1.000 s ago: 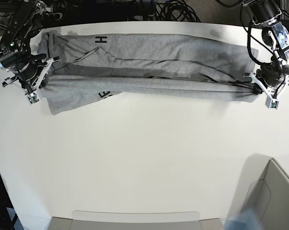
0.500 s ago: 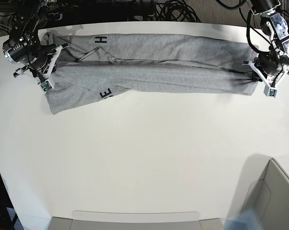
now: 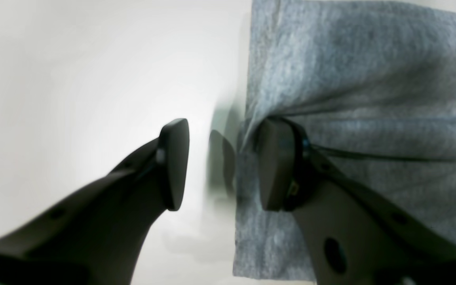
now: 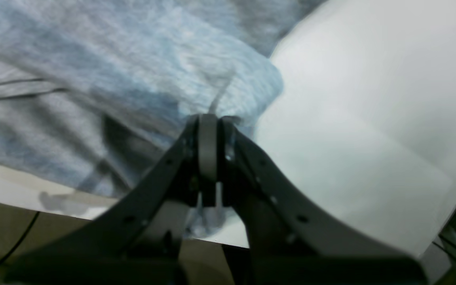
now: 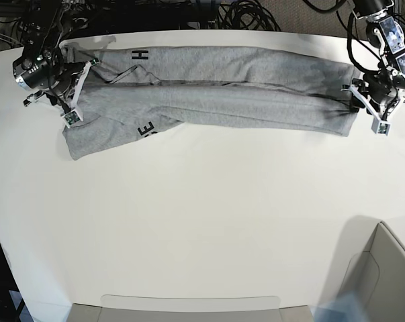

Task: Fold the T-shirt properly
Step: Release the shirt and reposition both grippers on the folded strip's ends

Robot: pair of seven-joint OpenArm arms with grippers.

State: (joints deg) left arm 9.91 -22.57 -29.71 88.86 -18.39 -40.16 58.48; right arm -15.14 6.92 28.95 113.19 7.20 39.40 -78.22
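Mid lengthwise fold: my left claw [image 3: 216, 164] gapes empty beside the T-shirt [image 5: 215, 100] hem, right claw [image 4: 208, 130] pinches its edge; next, let go.

This looks like a robotics lab. A wide white desk [image 5: 202, 221] fills nearly the whole base view, bare and evenly lit like a test surface. Along the top edge of the frame, behind the desk, black cables [image 5: 249, 15] lie in loose tangles on a dark floor. Two black robot arms reach in from the upper corners. At the lower right sits the corner of a grey cardboard box [image 5: 383, 282].
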